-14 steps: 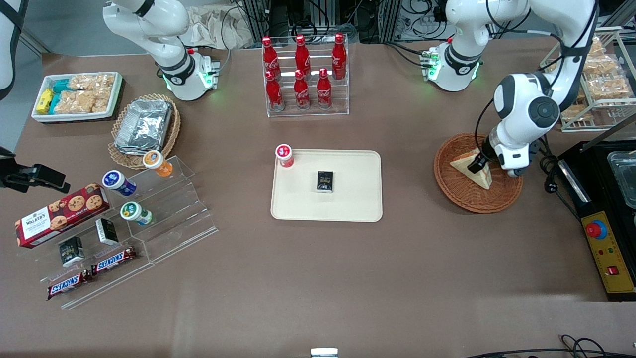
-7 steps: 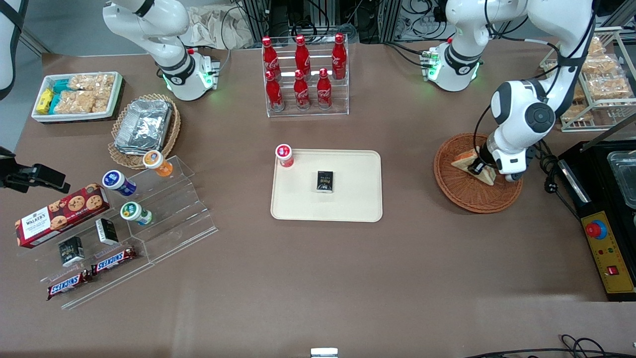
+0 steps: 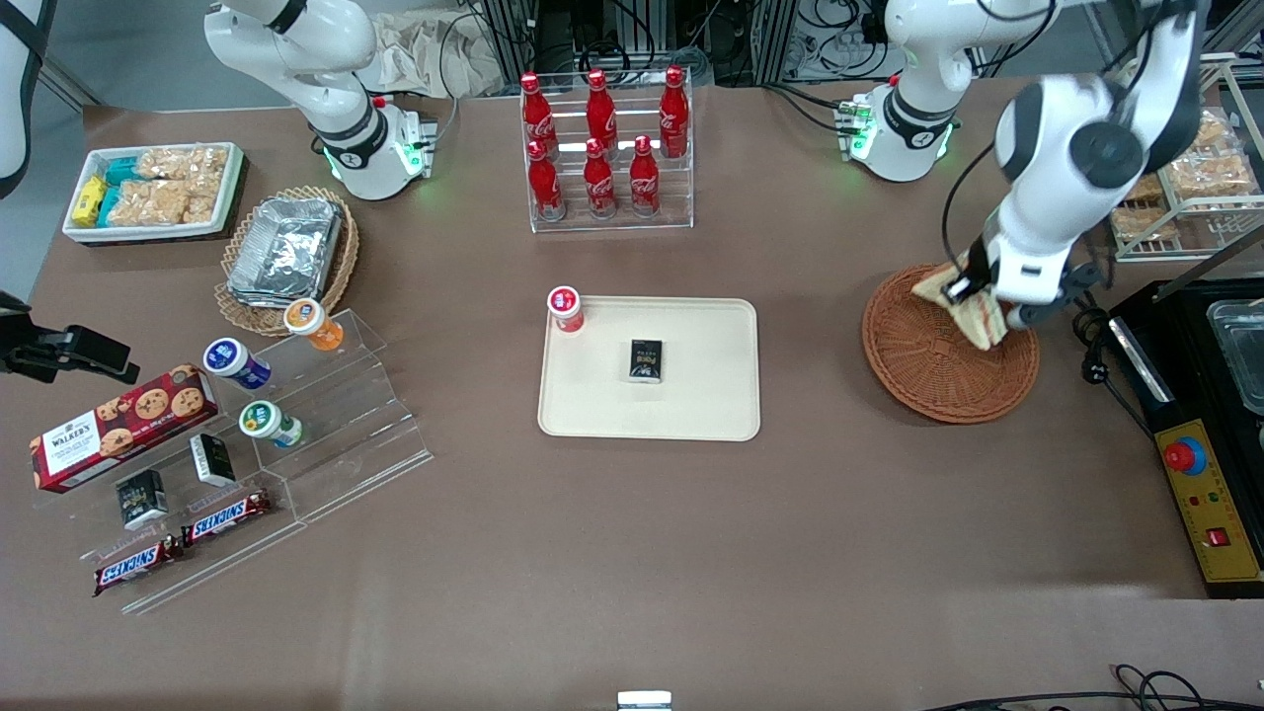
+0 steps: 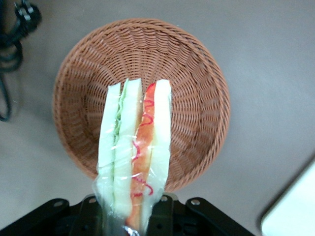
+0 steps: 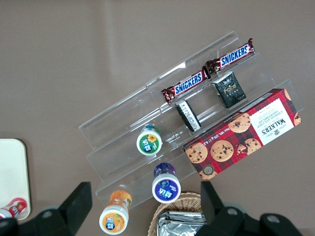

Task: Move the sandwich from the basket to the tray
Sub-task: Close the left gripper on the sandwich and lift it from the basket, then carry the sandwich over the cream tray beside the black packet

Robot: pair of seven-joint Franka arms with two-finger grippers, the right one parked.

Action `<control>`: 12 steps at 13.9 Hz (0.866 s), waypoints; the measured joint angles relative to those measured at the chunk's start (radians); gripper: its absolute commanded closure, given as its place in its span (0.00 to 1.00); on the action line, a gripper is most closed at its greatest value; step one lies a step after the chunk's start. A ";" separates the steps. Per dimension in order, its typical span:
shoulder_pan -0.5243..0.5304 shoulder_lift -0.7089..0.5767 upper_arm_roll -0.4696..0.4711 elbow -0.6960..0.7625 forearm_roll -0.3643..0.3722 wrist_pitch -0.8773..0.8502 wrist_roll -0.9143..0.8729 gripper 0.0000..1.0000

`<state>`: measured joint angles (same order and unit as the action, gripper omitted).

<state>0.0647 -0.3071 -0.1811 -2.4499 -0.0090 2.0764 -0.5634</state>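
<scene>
Sandwich (image 4: 134,152): held clear above the basket (image 3: 923,370), wrapped in clear film; in the front view (image 3: 973,306) it hangs over the basket's rim toward the working arm's end.
Sandwich axis: long axis runs straight out from the gripper, narrow end away from it; layered edge faces the wrist camera, green filling in one seam, red and orange in the other.
Gripper (image 3: 963,293): fingers pinched on the wedge's broad end, one on each bread face.
Arm pose: forearm slopes steeply down from a raised elbow; wrist above the basket rim.
Basket interior (image 4: 197,98): bare wicker directly beneath the sandwich.
Tray (image 3: 711,395): mid-table, well apart from the basket; carries a small black box (image 3: 647,359); a red-capped cup (image 3: 565,308) stands at its corner.
Readable writing: "Coca-Cola" script on the red bottles (image 3: 598,148) in the clear rack; "SNICKERS" on two bars (image 5: 209,73).
</scene>
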 measured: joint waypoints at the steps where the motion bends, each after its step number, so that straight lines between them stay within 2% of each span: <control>1: 0.000 -0.038 0.003 0.033 -0.019 -0.069 0.088 1.00; 3: 0.000 -0.071 0.005 0.154 -0.037 -0.228 0.258 1.00; 6: -0.040 -0.025 -0.001 0.350 -0.062 -0.386 0.405 1.00; 10: -0.166 0.061 -0.046 0.423 -0.108 -0.398 0.408 1.00; 12: -0.192 0.114 -0.113 0.456 -0.114 -0.396 0.337 1.00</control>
<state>-0.1275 -0.1928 -0.2944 -1.9937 -0.1229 1.6804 -0.2267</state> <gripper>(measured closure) 0.753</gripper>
